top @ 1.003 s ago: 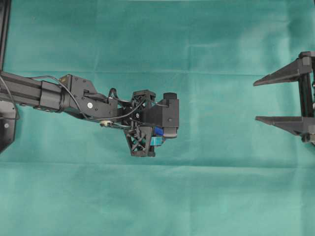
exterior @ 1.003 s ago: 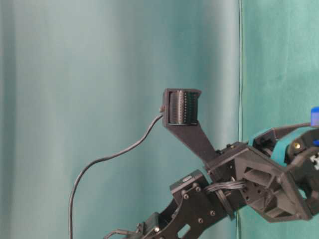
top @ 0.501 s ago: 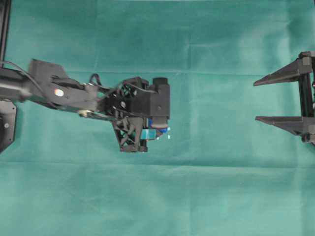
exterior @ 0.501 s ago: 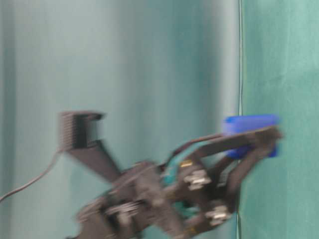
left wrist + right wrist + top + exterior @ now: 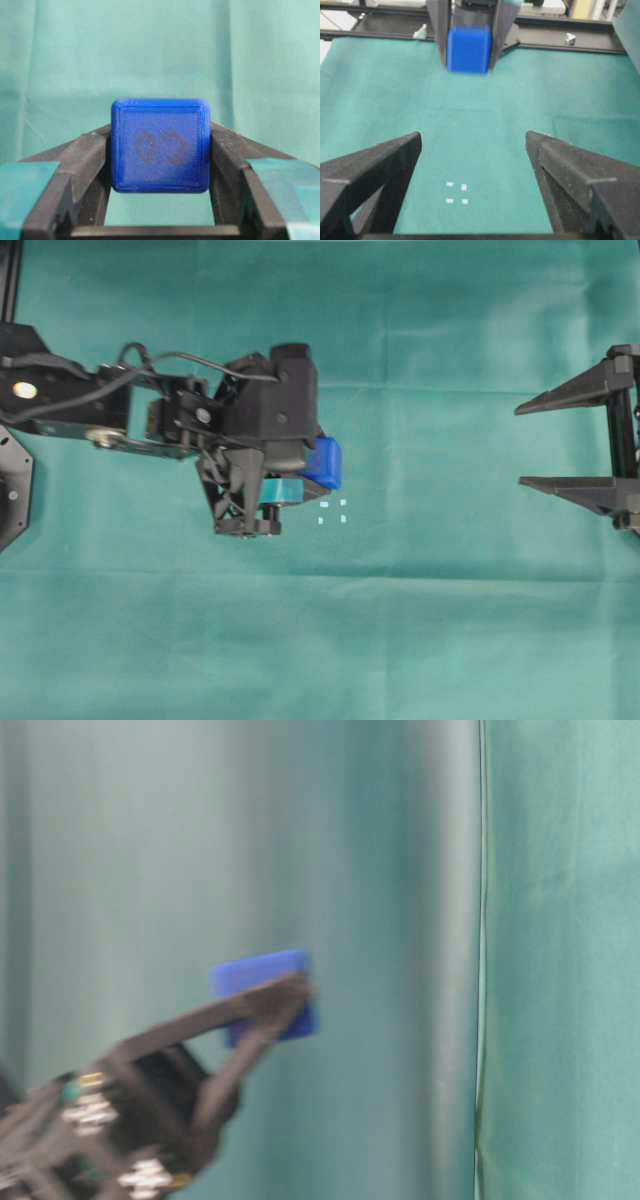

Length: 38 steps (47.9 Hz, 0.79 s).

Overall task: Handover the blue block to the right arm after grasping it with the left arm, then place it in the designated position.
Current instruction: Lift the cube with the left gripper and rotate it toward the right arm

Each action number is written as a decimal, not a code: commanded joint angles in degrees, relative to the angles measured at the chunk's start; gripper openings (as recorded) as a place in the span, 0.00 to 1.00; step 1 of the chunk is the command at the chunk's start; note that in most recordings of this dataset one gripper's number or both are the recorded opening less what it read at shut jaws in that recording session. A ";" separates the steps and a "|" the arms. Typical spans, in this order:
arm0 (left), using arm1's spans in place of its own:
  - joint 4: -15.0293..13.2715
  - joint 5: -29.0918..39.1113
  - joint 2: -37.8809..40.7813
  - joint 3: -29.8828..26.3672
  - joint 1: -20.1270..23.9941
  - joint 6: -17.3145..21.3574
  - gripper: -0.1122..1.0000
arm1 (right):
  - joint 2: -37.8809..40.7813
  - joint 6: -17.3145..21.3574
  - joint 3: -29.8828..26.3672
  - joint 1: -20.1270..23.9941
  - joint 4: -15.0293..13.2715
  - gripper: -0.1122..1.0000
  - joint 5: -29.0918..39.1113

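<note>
While a green cloth [image 5: 430, 640] covers the whole desk, it ranks as the largest item: creased, plain, carrying nothing but four marks.

Left arm [image 5: 90, 415]: black, jointed, reaching in from the left edge of the overhead view, a cable looped over its wrist. Its pincer [image 5: 160, 150], with teal pads on the fingers [image 5: 280, 185], is closed on the blue block and holds it clear of the cloth; the table-level view, though blurred, shows the block raised in the air.

Right arm, only its pincer [image 5: 530, 445] in view: all black, jaws spread wide, empty, parked at the right edge, well apart from the left pincer and facing it.

Blue block [image 5: 160, 145]: small cube, rounded edges, a faint dark mark on the face turned to the left wrist camera. Clamped by its two side faces at the fingertips, with the front, top and bottom faces free. Judged hard, light and rigid, a printed plastic with fine ridges that should give fair purchase; unlikely to crush or sag. For the handover the free top and bottom faces look like the place to take hold, crosswise to the present grip.

Designated position [image 5: 332, 512]: four tiny white marks in a square on the cloth, just beside and below the block in the overhead view, unoccupied.
</note>
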 commanded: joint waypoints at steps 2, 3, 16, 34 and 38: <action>0.18 1.41 -2.99 -2.64 0.00 0.09 0.52 | 0.26 -0.09 -1.14 -0.09 -0.09 0.94 -0.18; 0.26 1.49 -3.25 -2.90 0.00 0.09 0.52 | 0.26 -0.09 -1.14 -0.09 -0.09 0.94 -0.18; 0.26 2.29 -5.10 -2.64 0.00 0.09 0.52 | 0.26 -0.09 -1.14 -0.09 -0.09 0.94 -0.26; 0.26 2.29 -5.10 -2.64 0.00 0.09 0.52 | 0.26 -0.09 -1.23 -0.09 -0.09 0.94 -0.26; 0.26 2.29 -5.10 -2.64 0.09 0.09 0.52 | 0.26 -0.09 -1.23 -0.09 -0.09 0.94 -0.26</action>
